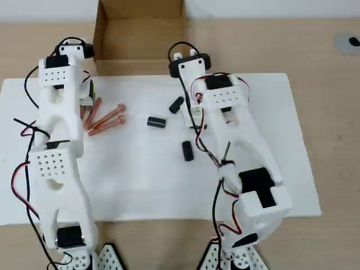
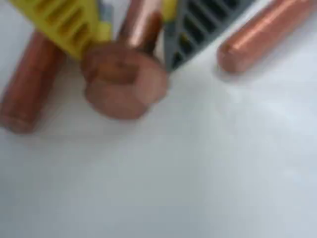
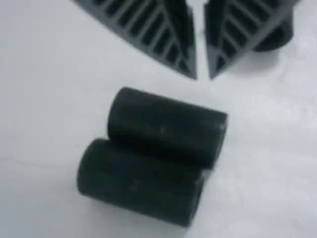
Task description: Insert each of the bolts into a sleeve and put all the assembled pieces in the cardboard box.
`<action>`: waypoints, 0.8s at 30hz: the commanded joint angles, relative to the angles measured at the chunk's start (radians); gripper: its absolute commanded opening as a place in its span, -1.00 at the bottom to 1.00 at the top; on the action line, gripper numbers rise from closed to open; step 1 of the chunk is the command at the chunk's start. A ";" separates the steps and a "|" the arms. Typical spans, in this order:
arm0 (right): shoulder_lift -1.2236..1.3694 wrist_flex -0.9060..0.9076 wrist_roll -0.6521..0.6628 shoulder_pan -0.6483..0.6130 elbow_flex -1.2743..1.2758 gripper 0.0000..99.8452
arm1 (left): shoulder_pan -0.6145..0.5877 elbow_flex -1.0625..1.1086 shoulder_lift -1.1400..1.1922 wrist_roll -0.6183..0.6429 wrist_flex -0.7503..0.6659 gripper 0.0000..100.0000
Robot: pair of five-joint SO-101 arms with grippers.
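Bolts (image 1: 107, 119) lay near the cardboard box (image 1: 140, 67); the left wrist view caught the left gripper (image 2: 139, 39) clenching one, the right gripper (image 3: 200, 69) closed empty.

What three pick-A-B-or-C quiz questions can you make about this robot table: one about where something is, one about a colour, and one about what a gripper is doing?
1. Where is the cardboard box?
A. at the table's far edge, past the white mat
B. in the middle of the mat
C. in a gripper

2. What colour are the bolts?
A. blue
B. copper
C. green

3. What is the left gripper doing?
A. hanging open over nothing
B. clamping a black sleeve
C. closed on a bolt

Answers:
1 A: the high view shows the box beyond the mat's far edge.
2 B: they shine copper on the mat.
3 C: in the left wrist view its fingers press on both sides of the held bolt.
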 commanded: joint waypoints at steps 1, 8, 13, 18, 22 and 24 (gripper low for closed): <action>-0.007 -0.014 -0.002 -0.008 -0.059 -0.98 | 0.002 0.029 0.004 -0.002 -0.020 -0.97; -0.012 0.002 -0.002 -0.010 -0.065 -0.98 | 0.002 -0.120 -0.053 0.003 0.094 -0.98; -0.038 0.064 0.129 -0.015 -0.182 -0.98 | 0.005 -0.345 -0.166 0.043 0.236 -0.98; -0.039 0.181 0.537 -0.033 -0.308 -0.98 | -0.008 -0.391 -0.303 0.166 0.287 -0.98; -0.024 0.207 0.710 -0.084 -0.289 -0.98 | -0.008 -0.256 -0.483 0.256 0.287 -0.98; 0.010 0.192 0.756 -0.102 -0.289 -0.97 | 0.009 -0.172 -0.591 0.282 0.287 -0.98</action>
